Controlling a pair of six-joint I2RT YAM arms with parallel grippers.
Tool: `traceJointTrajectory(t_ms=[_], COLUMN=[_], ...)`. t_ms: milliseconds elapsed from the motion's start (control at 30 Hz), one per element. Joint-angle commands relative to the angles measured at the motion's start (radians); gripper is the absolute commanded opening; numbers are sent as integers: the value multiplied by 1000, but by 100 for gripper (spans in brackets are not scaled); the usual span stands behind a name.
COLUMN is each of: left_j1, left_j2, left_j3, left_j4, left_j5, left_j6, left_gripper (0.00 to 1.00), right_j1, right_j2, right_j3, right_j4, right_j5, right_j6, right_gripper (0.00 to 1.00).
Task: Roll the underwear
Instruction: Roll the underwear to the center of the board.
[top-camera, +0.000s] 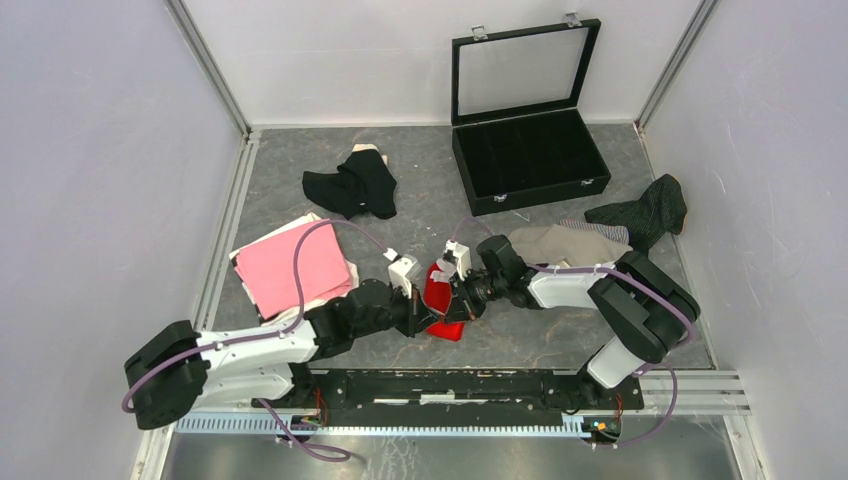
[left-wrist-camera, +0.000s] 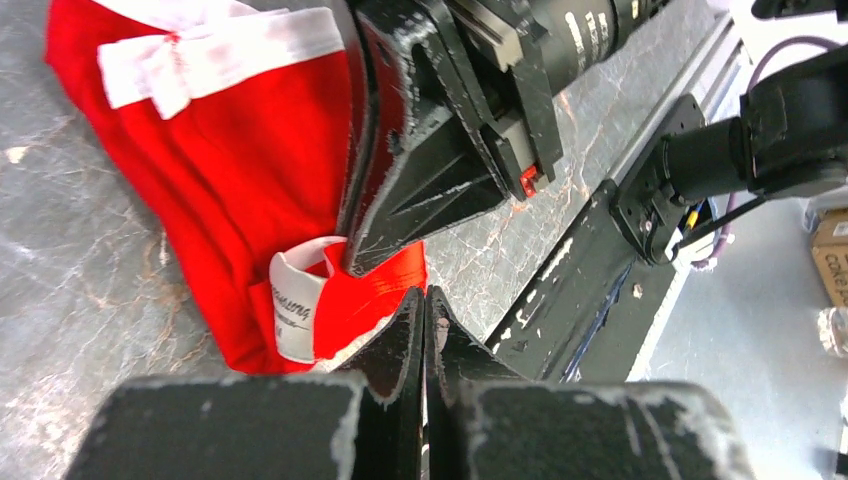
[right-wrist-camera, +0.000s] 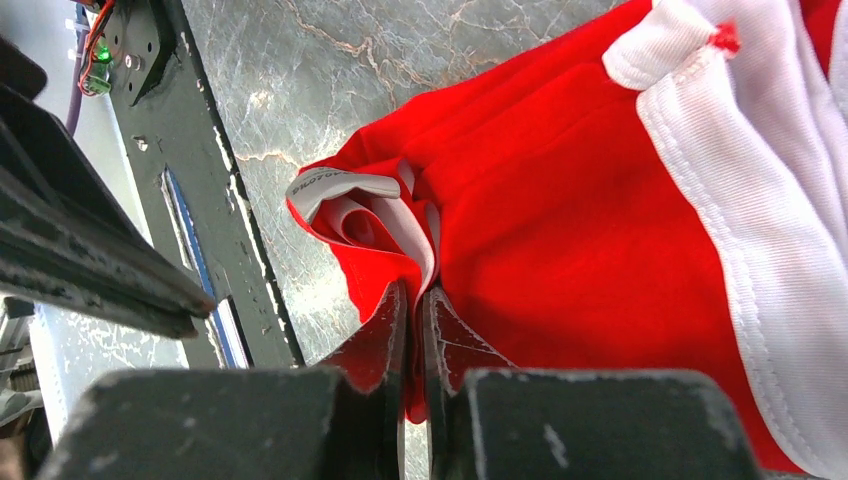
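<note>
Top external: red underwear (top-camera: 445, 312) lies bunched on the grey table (top-camera: 420, 215), at about 6 o'clock of its area, close to the black rail (top-camera: 450, 385) along the near edge. Left gripper (top-camera: 428, 318) comes in from 8 o'clock and right gripper (top-camera: 456, 300) from 3 o'clock; the two meet over the red cloth, arms low. Other pieces: pink garment (top-camera: 292, 265) at 9 o'clock near the left edge, black garment (top-camera: 352, 185) at 11 o'clock, beige garment (top-camera: 560, 243) at 3 o'clock partly under the right arm, pinstriped garment (top-camera: 645, 212) beyond it against the right wall. The case (top-camera: 530, 155) stands with its lid up at 1 o'clock. Bare table shows in the centre, between the black garment and the grippers. Left wrist: own jaws are pressed together with no gap; their tips sit at the red hem beside the white label (left-wrist-camera: 292, 310) — whether cloth is caught I cannot tell. The right gripper's tip comes down from 12 o'clock onto the same corner. White waistband (left-wrist-camera: 215, 45) lies at 11 o'clock; the rail runs past at 4 o'clock, near the cloth's edge. Right wrist: own jaws are closed tight, pinching a fold of red cloth and grey-white band at the garment's edge — bare marbled table at 11 o'clock.
</note>
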Motion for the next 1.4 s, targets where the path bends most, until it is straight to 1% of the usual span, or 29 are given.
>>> traceJointTrajectory(t_ms=[0,167,433,667,767,1000,1133,1267,1367], left_j1=[-21,-22,-22,-23,-23,-23,-22,-23,-22], left_j2=[43,94,205,212,213,297,336,358,366], left_j3=[21,24,9,-29,-27,-32,-44,-57,-67], left_j4=[126,163,194,191,181,207,229,233,236], left_j5=[48,37,-36,-193,-235,-229,-222,-228,-232], left_j6=[71,72,42,17,22,25,18,14,11], left_gripper=[2,2,2,2,2,2,2,2,2], right_j1=[-5,-6,-9,-10,-10,-9,-9,-9,-8], right_j2=[37,43,40,37,31,5,-40,-92,-133], right_j3=[-8,-21,-33,-34,-36,-42,-49,-58,-73], right_j4=[-45,-32,-22,-29,-33,-49,-61,-76,-81], right_j5=[94,89,88,96,99,116,137,163,185], right_j6=[-18,-12,-4,-10,-15,-22,-21,-18,-9], right_gripper=[4,3,3,7,9,17,23,25,30])
